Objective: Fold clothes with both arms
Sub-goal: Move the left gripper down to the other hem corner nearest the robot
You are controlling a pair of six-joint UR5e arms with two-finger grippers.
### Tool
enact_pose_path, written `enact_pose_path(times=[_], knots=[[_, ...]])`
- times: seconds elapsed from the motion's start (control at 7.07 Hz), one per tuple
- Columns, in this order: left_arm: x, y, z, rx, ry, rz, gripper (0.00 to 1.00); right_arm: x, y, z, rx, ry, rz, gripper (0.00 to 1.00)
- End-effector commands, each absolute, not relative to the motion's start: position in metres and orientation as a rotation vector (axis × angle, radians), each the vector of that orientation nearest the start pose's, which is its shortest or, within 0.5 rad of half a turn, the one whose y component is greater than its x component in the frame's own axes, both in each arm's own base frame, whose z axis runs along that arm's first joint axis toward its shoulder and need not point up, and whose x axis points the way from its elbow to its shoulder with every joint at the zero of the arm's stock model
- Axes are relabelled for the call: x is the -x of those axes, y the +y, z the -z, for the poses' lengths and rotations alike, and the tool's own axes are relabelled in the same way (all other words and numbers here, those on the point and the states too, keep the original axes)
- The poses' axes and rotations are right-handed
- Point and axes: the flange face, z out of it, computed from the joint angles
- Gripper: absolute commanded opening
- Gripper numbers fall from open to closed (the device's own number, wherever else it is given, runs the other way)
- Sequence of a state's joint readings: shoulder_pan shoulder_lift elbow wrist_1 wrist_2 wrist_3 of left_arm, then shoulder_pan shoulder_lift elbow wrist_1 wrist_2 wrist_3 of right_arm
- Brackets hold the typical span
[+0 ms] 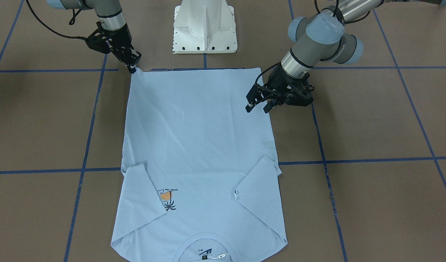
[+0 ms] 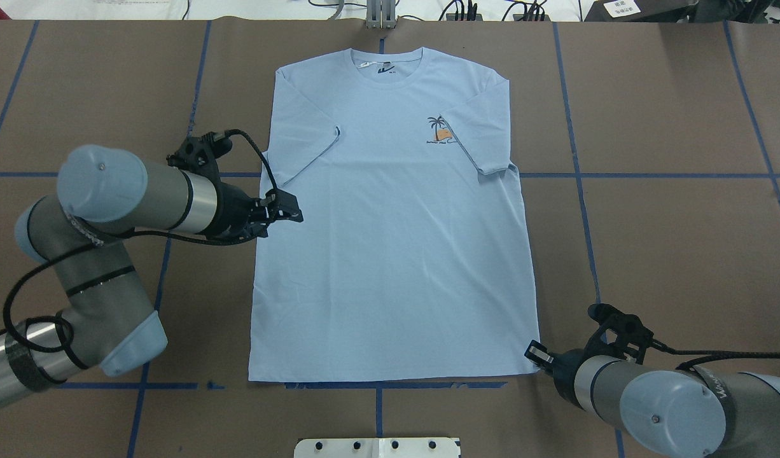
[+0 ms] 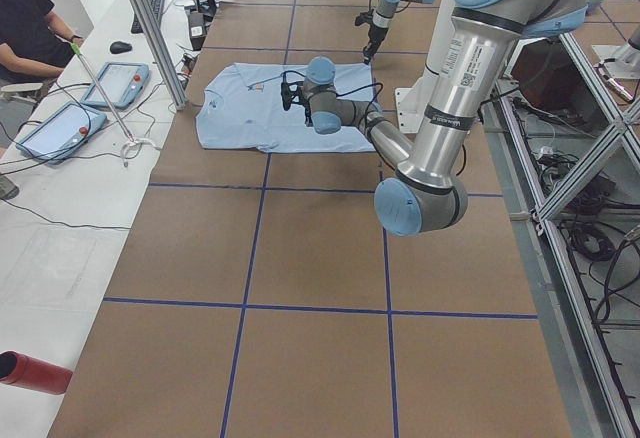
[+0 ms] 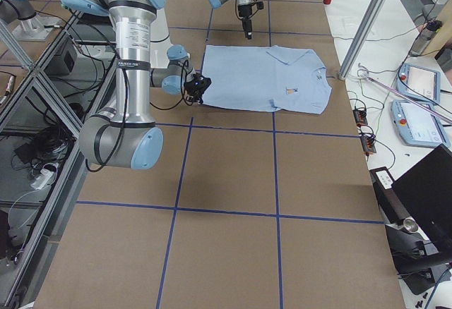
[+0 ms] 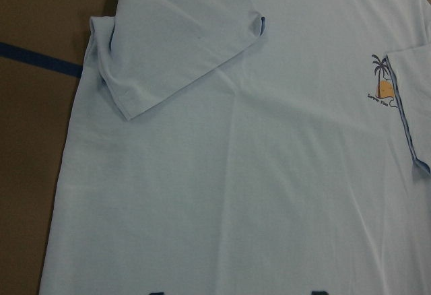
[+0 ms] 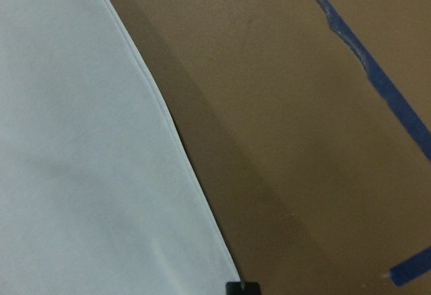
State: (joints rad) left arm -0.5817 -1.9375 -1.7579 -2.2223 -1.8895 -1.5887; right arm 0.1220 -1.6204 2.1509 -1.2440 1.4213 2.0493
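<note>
A: Garment position?

B: Light blue T-shirt (image 2: 390,242) lies flat, front up, on the brown table (image 2: 651,242). The collar (image 2: 387,63) is on the far side from the robot, and the hem is nearest the white pedestal (image 1: 204,27). Both sleeves are folded inward onto the chest. The right-side sleeve (image 2: 485,137) overlaps the edge of the palm print (image 2: 438,129).

A: Left arm?

B: Left gripper (image 1: 258,107) is at the shirt's left side edge, about mid-body, just hemward of the left-side sleeve (image 2: 301,137). Its fingers are spread with nothing between them; one is over the cloth, the other at the edge. Contact with the fabric: none.

A: Right arm?

B: Right gripper (image 1: 132,68) is at the hem corner on the robot's right. The wrist view shows one dark fingertip (image 6: 242,287) block, centred and touching the very corner, so the fingers are pressed together. Whether cloth is caught between them: cannot tell.
</note>
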Motion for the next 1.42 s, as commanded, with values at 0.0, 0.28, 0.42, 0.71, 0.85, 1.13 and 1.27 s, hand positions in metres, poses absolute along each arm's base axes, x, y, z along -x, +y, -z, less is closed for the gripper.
enact_pose_path(times=[0.0, 0.28, 0.42, 0.71, 0.85, 1.13, 1.27], knots=[[-0.484, -0.329, -0.291, -0.066, 1.072, 0.404, 0.78, 0.431, -0.203, -0.375, 0.014, -0.887, -0.626, 0.0], [-0.497, -0.247, -0.295, -0.022, 0.882, 0.439, 0.75, 0.431, -0.204, -0.376, 0.013, -0.881, -0.629, 0.0], [-0.501, -0.242, -0.298, -0.027, 0.872, 0.441, 0.74, 0.43, -0.204, -0.378, 0.012, -0.876, -0.629, 0.0], [-0.504, -0.224, -0.32, -0.015, 0.828, 0.414, 0.71, 0.43, -0.205, -0.377, 0.011, -0.873, -0.63, 0.0], [-0.509, -0.211, -0.326, -0.003, 0.815, 0.389, 0.7, 0.431, -0.205, -0.374, 0.012, -0.881, -0.63, 0.0], [-0.512, -0.202, -0.329, 0.005, 0.807, 0.374, 0.46, 0.429, -0.208, -0.375, 0.009, -0.878, -0.636, 0.0], [-0.513, -0.2, -0.328, 0.006, 0.808, 0.371, 0.34, 0.429, -0.208, -0.374, 0.008, -0.88, -0.637, 0.0]])
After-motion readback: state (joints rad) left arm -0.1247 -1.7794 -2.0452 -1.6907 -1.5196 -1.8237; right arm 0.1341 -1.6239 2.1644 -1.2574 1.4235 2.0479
